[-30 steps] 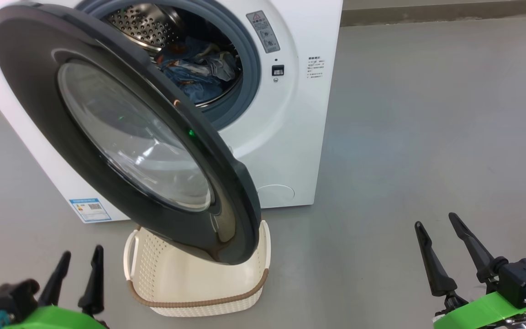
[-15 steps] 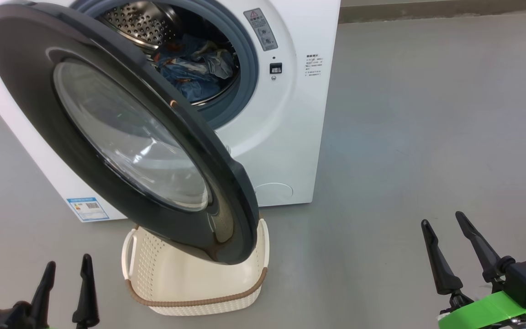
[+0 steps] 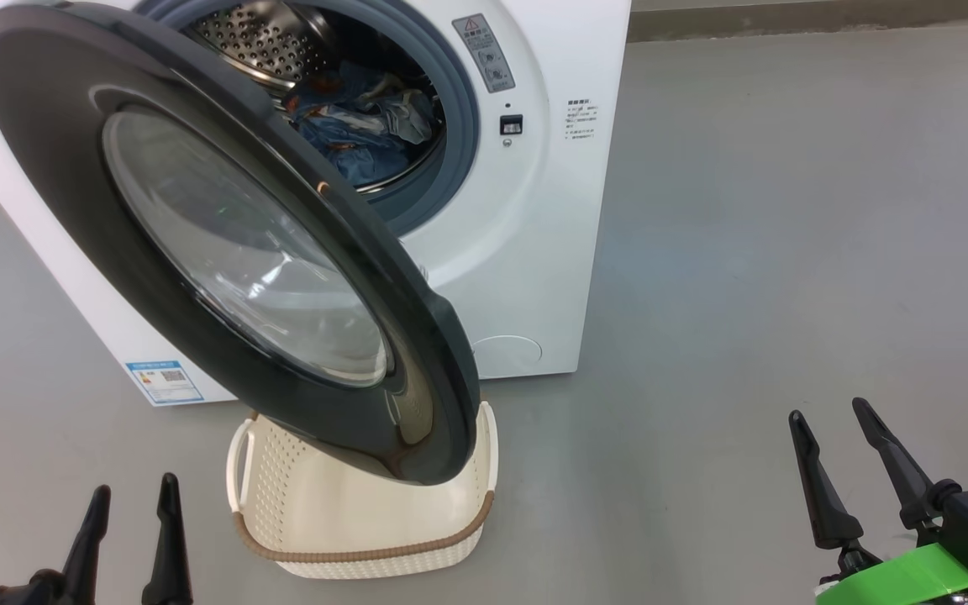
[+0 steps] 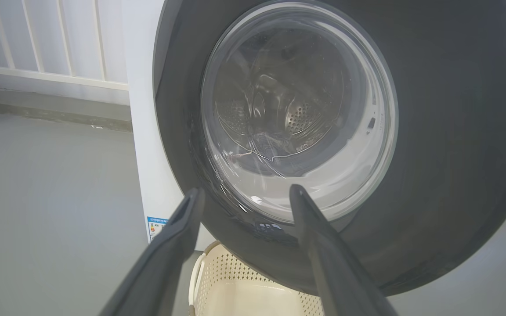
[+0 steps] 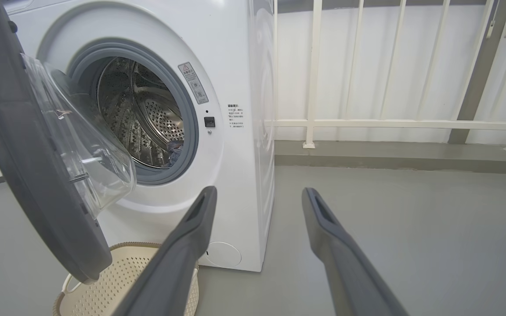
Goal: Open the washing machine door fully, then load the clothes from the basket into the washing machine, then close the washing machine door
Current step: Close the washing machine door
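Blue printed clothes (image 3: 358, 126) lie in the steel drum (image 3: 265, 42) beyond my left gripper (image 3: 135, 485); it and my right gripper (image 3: 827, 410) gape empty. I'd push the glossy black round door (image 3: 223, 244) by its free edge until latched.

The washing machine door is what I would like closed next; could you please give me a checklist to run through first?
1. The washing machine door is closed: not ok, it stands open.
2. The clothes lie inside the washing machine, with nothing draped over its opening: ok.
3. The basket is emptied: cannot tell; the visible part is bare and the rest is hidden under the door.
4. The door's lower edge clears the basket rim: cannot tell.
5. The left gripper is open and holds nothing: ok.
6. The right gripper is open and holds nothing: ok.
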